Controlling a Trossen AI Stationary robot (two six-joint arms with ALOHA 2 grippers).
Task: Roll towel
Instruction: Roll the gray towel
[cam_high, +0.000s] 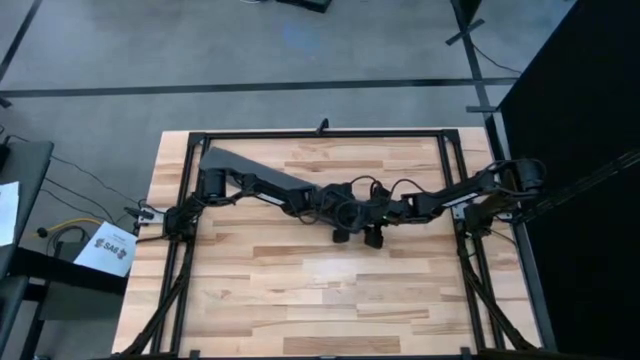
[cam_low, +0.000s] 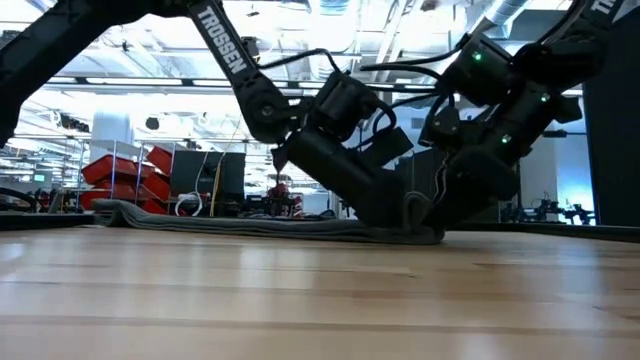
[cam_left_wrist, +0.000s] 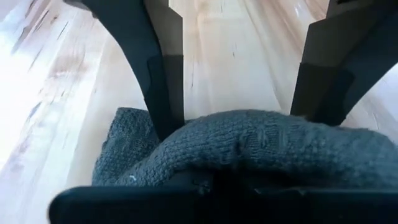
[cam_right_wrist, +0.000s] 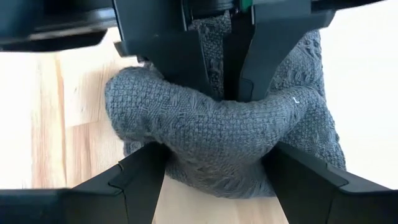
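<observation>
Both hands, left hand (cam_high: 342, 235) and right hand (cam_high: 374, 240), meet near the worktop (cam_high: 300, 300) centre, fingers apart astride the towel (cam_low: 250, 226) trailing toward ten o'clock; roll evenly together.

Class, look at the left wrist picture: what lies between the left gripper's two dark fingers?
In the left wrist view, a bunched fold of the towel lies between the left gripper's fingers, with bare wooden table beyond it.
</observation>
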